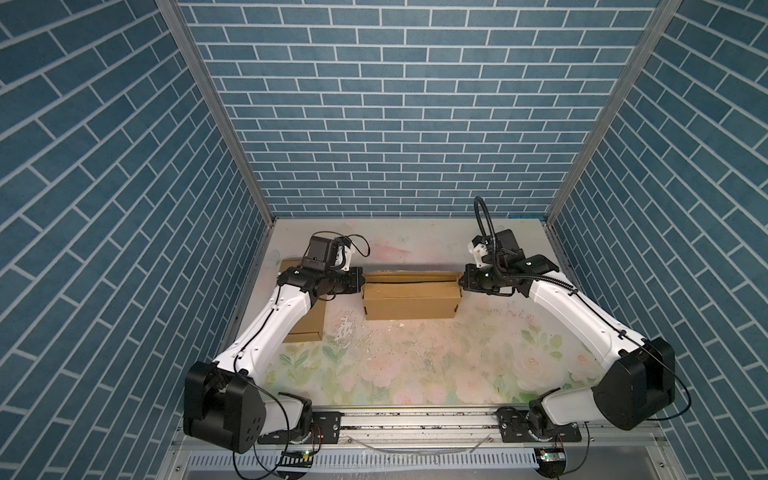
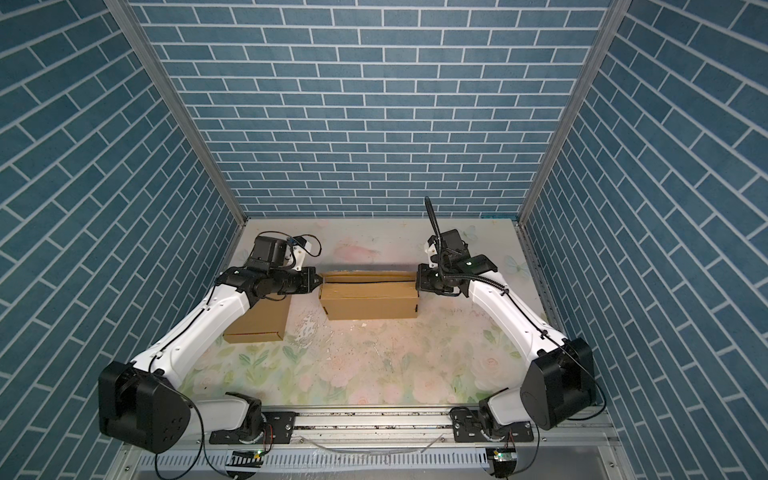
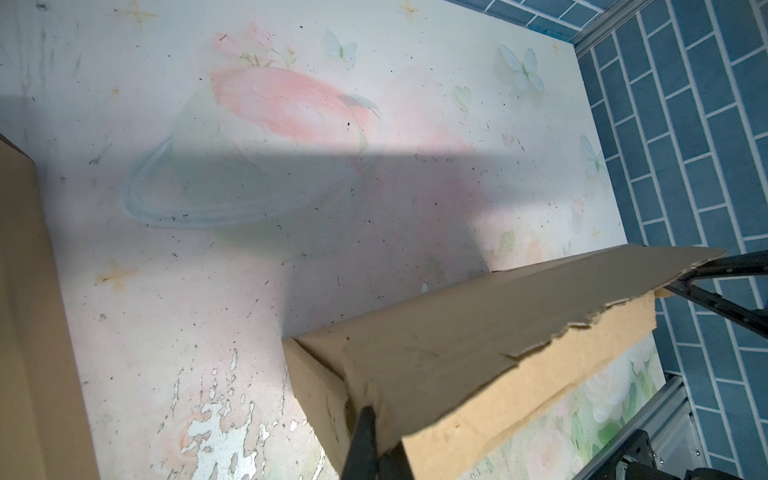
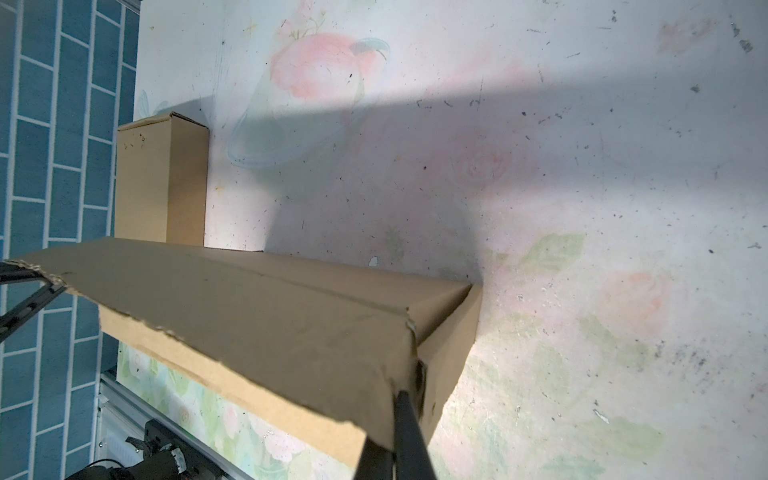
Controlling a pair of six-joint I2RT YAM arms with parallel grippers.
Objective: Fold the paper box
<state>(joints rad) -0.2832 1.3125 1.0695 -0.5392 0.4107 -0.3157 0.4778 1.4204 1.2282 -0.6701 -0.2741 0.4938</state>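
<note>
- Paper box (image 1: pixel 409 301): brown cardboard, long and low, lying crosswise on the table (image 1: pixel 415 365) at mid-depth, toward the back wall. It sits between the two grippers.
- Top flap (image 1: pixel 411 276): folded over the box. In both top views a dark gap line runs along its length, so it is not seated flush. Both wrist views show its free edge as ragged.
- Left gripper (image 1: pixel 360 283): at the box's left end, arm reaching in at a downward slant. In the left wrist view the fingers (image 3: pixel 365 432) are pinched shut on the flap's corner, one above the card and one below.
- Right gripper (image 1: pixel 460 284): at the box's right end, facing the left one. In the right wrist view the fingers (image 4: pixel 409 432) are likewise closed on the flap's edge at the corner.
- Second box (image 1: pixel 305 332): same brown card, closed, lying flat at the table's left side. It is partly under the left arm and apart from the paper box.
- Table surface: pale floral print, with a worn, flaking patch (image 1: pixel 345 328) just in front of the box's left end.
</note>
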